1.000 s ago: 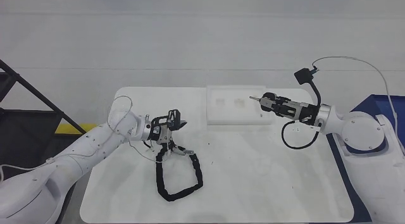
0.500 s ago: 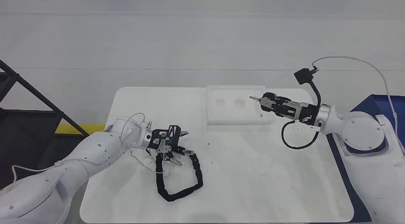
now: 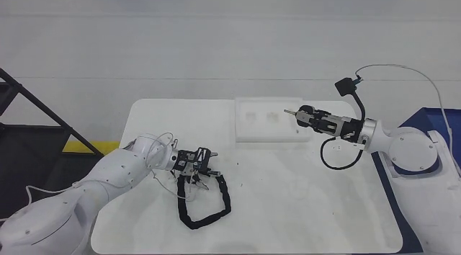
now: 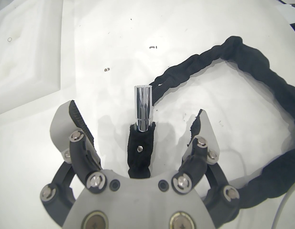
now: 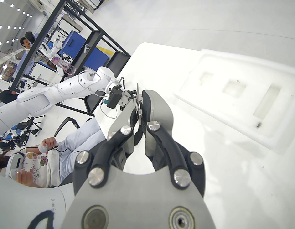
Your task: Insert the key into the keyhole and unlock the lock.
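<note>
- Pale workshop floor with a yellow line along its far edge surrounds a white table (image 3: 288, 204).
- A white foam tray (image 3: 268, 119) with shallow square pockets sits at the far middle of the table.
- The lock (image 3: 205, 204) lies on the near left part of the table. It is a chain in a black fabric sleeve, curved into a loop.
- One end of the chain is a shiny metal cylinder (image 4: 143, 107). It sticks out of a short black sleeve and lies flat on the table.
- The left gripper (image 4: 135, 115) is low over that end, with its jaws spread wide.
- One finger (image 4: 73, 117) stands on each side of the cylinder. Both are clear of it, and nothing is gripped.
- The black sleeve behind the cylinder runs back under the gripper's palm.
- The right gripper (image 3: 302, 117) is held above the table at the right end of the foam tray, well apart from the lock.
- Its jaws are pressed together on the key (image 5: 137, 89). The thin shaft pokes out past the fingertips.
- In the top view the key's tip lies over the tray's right end.
</note>
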You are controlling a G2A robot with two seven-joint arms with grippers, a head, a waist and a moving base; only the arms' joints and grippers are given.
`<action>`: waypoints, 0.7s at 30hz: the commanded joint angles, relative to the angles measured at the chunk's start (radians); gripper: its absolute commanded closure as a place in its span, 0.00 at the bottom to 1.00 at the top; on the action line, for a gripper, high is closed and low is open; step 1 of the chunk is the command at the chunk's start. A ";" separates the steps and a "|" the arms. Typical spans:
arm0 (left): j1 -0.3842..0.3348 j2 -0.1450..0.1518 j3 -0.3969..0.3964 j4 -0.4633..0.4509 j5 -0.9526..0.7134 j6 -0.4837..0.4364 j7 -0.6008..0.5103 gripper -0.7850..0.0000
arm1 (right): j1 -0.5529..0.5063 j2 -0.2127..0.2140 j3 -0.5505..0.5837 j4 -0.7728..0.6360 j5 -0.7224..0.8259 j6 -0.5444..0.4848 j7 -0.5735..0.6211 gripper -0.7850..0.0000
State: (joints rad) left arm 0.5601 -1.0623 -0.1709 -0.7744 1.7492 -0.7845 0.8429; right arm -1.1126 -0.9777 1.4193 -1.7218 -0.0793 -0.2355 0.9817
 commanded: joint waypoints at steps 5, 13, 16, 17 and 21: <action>0.000 -0.019 0.000 0.029 0.020 -0.010 -0.007 0.80 | 0.000 0.000 0.000 0.000 0.000 0.000 0.000 1.00; -0.006 -0.036 0.001 0.061 0.066 -0.036 0.016 1.00 | 0.000 0.000 0.000 0.000 0.000 0.000 0.000 1.00; -0.013 -0.038 -0.002 0.066 0.075 -0.042 0.040 1.00 | 0.000 0.000 0.000 0.000 0.000 0.000 0.000 1.00; -0.014 -0.037 -0.003 0.067 0.075 -0.044 0.050 1.00 | 0.000 0.000 0.000 0.000 0.000 0.000 0.000 1.00; -0.021 -0.033 -0.014 0.059 0.070 -0.057 0.098 1.00 | 0.000 0.000 0.000 0.000 0.000 0.000 0.000 1.00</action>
State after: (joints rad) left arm 0.5409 -1.0970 -0.1812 -0.7121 1.8221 -0.8387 0.9277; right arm -1.1126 -0.9777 1.4193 -1.7219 -0.0793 -0.2355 0.9817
